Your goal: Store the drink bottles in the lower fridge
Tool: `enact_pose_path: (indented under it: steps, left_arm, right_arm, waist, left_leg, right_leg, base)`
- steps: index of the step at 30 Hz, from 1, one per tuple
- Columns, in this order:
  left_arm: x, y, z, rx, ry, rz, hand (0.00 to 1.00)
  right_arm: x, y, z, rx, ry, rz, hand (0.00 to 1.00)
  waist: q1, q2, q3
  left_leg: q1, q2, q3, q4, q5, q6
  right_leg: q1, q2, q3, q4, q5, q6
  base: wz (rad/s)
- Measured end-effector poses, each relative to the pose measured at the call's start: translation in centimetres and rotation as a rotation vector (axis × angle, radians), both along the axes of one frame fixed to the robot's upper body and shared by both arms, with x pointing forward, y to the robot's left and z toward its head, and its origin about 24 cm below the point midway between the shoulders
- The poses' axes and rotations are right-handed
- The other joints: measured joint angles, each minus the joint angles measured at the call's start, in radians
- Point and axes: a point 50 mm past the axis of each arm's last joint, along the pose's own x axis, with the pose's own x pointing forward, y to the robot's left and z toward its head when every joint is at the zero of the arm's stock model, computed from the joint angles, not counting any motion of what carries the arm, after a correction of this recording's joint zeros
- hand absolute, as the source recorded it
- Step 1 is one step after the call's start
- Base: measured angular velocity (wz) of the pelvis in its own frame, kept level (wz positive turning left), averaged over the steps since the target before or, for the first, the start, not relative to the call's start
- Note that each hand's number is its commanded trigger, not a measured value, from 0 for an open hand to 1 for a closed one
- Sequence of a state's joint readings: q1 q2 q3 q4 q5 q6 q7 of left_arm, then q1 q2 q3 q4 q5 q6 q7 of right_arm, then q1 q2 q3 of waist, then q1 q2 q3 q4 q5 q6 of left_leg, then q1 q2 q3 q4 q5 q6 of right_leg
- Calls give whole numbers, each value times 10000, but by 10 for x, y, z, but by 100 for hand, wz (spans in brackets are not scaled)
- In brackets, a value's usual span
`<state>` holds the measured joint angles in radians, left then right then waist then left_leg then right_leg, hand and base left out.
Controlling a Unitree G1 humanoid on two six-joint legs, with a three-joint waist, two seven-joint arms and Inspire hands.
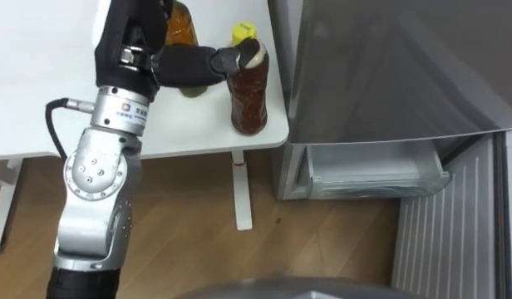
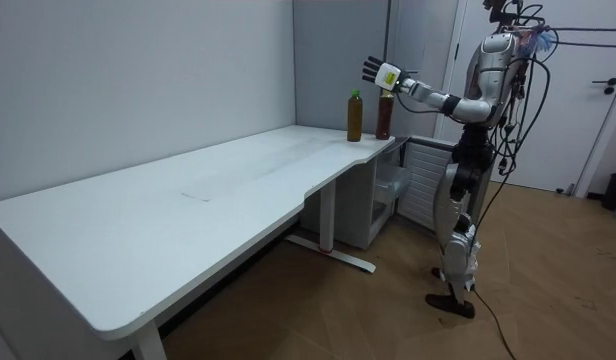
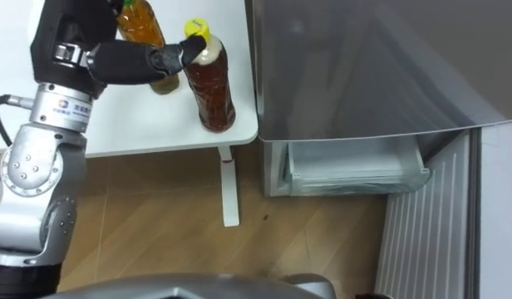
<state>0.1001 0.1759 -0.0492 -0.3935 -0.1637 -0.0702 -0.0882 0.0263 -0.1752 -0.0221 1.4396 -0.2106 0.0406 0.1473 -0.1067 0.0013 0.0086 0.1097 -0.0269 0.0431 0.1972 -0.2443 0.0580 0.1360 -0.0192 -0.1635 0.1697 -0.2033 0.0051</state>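
Left eye view: the left hand (image 1: 185, 64) is out over the white table (image 1: 202, 137), thumb tip against the neck of the yellow-capped bottle (image 1: 248, 93). Nothing is curled round it, so no grip yet. The second bottle (image 1: 181, 29) stands just behind the hand. Both drinks are on the table and none is in the fridge (image 1: 389, 66), so I'd say the job has barely begun. The lower compartment (image 1: 372, 170) stands open and waiting, with its door swung out to the right.

Room view: the robot stands at the table's far end beside the fridge, arm stretched out. The fingers are straight and spread above the bottles, holding nothing. The tabletop is long and bare apart from the two drinks. There is a grey wall (image 2: 138, 80) behind and a wooden floor (image 2: 318, 310) below.

Right eye view: same story, thumb on the bottle's neck and the compartment open. Both bottles have to be grasped, carried and put in.
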Motion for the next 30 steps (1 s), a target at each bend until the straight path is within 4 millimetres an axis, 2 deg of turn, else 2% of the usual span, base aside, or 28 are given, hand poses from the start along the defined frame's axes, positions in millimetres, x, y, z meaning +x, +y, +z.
enact_pose_path:
  steps: [13,16,19,30]
  left_arm:
    - [0,-2,-3,183,280,-410,0]
    - [3,0,-15,214,863,-352,0]
    - [7,4,-37,262,2027,-183,0]
    - [5,2,-46,106,2489,-898,0]
  right_arm:
    - [0,0,0,41,78,104,0]
    - [-1,0,0,30,133,100,0]
    - [-3,0,0,20,304,62,0]
    - [0,-1,0,-30,174,30,0]
  waist:
    - [-2,27,-5]
    - [15,54,18]
    - [19,100,3]
    - [48,76,3]
  left_leg:
    - [-106,3,80,57,4,-5]
    - [-90,5,110,56,5,-5]
    - [-114,16,126,55,5,-5]
    - [-98,48,296,39,5,-5]
  right_leg:
    - [-96,-14,1,9,1,-2]
    - [-86,-17,23,10,1,-2]
    - [-128,0,79,20,5,-8]
    - [-155,17,235,30,11,-18]
  base:
    - [0]
    - [0]
    - [-1]
    - [-3]
